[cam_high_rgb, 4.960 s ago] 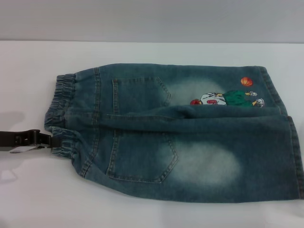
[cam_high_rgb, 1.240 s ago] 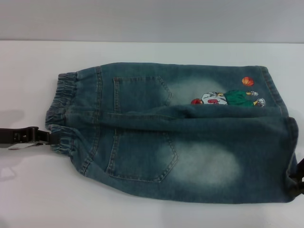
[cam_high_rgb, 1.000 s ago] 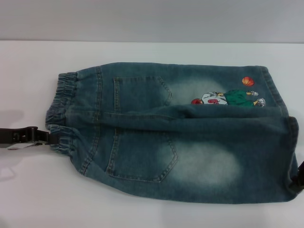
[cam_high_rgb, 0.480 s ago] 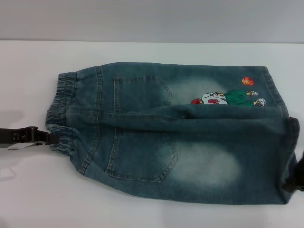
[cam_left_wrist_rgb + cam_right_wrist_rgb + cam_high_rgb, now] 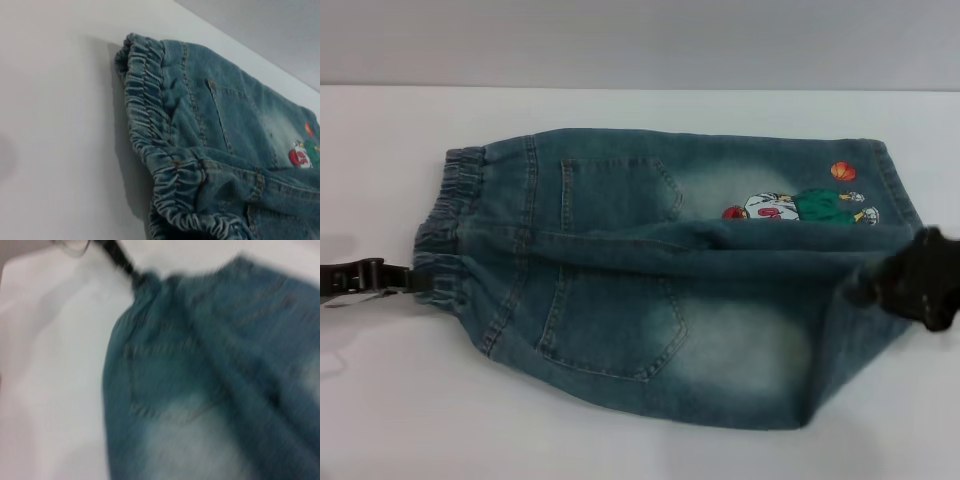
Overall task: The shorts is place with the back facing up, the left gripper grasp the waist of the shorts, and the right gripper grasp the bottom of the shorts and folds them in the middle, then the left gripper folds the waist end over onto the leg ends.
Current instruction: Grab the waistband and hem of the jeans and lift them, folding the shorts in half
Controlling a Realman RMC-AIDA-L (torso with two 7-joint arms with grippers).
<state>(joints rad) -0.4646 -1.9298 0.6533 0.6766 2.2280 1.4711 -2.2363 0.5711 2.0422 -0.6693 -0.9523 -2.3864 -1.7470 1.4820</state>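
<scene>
Across the middle of the head frame, on the white table (image 5: pixel 620 450), lie the shorts (image 5: pixel 660 290), back side up, with two patch pockets showing and the gathered waist (image 5: pixel 445 235) at the left of the frame. My left gripper (image 5: pixel 415 281) reaches in low from the left edge of that frame, its fingers pinched on the near corner of the waist, where the elastic bunches against the tips. From my left wrist camera I see only the ruffled band (image 5: pixel 165 165) running down the centre of the picture and the denim beyond it, none of my own fingers. My right gripper (image 5: pixel 865 290) sits at the right of the head frame, a dark blurred shape over the near leg, and the bottom of the shorts (image 5: pixel 895 185) on that side is lifted and drawn inward under it, so the fingers are clamped on that hem. The far leg's hem lies flat at upper right, just beside the cartoon print (image 5: pixel 800 208) and its orange ball (image 5: pixel 841 171). My right wrist camera shows smeared denim (image 5: pixel 200 390) with one back pocket.
</scene>
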